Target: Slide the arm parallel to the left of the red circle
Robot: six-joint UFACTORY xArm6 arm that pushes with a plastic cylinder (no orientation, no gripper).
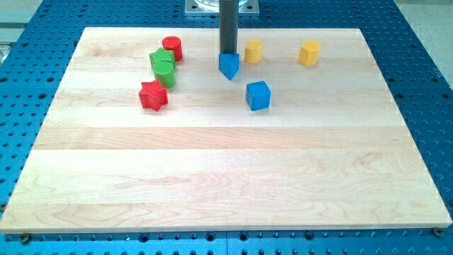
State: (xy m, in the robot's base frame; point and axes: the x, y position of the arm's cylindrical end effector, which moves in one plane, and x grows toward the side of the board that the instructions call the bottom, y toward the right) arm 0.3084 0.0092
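Note:
The red circle (173, 48) stands near the view's top left on the wooden board (226, 177). The dark rod comes down from the view's top centre. My tip (228, 55) sits right behind a blue pointed block (228, 66), at its top edge, and contact cannot be told. The tip is well to the right of the red circle, at about the same height in the view. A green block (162, 59) touches the red circle's lower left, with a green circle (165, 73) just below it.
A red star (153, 95) lies below the green blocks. A blue cube (258, 95) lies to the lower right of the tip. A yellow block (253, 51) stands just right of the rod, and another yellow block (308, 53) farther right.

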